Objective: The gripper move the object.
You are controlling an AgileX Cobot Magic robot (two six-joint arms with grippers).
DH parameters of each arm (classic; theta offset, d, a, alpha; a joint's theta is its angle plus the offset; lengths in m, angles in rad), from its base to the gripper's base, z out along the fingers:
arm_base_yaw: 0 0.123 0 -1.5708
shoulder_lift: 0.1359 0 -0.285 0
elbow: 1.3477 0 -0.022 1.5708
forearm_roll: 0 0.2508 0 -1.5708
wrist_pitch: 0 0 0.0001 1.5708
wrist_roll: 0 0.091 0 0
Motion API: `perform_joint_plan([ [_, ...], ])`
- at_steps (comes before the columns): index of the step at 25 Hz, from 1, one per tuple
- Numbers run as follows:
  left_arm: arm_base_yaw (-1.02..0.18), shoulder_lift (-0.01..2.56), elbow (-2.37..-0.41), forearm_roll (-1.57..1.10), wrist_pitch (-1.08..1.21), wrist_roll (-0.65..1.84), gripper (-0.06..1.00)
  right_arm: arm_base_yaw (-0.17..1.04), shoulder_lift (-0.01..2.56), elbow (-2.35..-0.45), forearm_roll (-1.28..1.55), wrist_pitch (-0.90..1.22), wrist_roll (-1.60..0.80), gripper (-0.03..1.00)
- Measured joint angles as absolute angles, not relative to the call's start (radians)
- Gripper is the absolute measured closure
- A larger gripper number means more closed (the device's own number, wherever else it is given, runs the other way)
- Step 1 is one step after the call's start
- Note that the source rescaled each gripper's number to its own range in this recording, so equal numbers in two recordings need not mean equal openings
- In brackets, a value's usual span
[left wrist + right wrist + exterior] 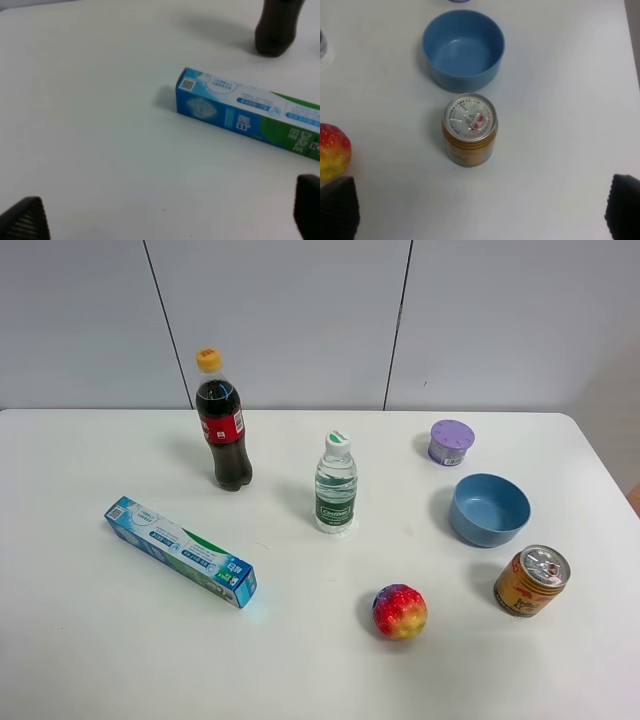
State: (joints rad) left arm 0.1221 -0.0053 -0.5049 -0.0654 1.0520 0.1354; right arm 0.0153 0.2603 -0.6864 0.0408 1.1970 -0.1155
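Observation:
The gold-orange can point(531, 581) with a silver pull-tab top stands upright at the right front of the white table point(90, 650). In the right wrist view the can point(470, 130) stands apart from my right gripper point(481, 207), between it and a blue bowl. That gripper's two dark fingertips point(337, 207) are spread wide, open and empty. My left gripper point(165, 215) is also open and empty, over bare table near a toothpaste box point(245, 112). Neither arm shows in the exterior high view.
A blue bowl point(489, 508) sits just behind the can, with a lilac-lidded tub point(451, 442) farther back. A rainbow ball point(400, 611) lies left of the can. A water bottle point(336, 485), a cola bottle point(222, 425) and the toothpaste box point(180, 551) stand further left.

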Motion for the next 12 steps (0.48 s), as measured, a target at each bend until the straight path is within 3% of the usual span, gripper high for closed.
perform_joint_plan([
  [12, 0.122, -0.005, -0.505, -0.065, 1.052, 0.135, -0.06, 0.015, 0.095, -0.515, 0.046, 1.086, -0.097, -0.03],
])
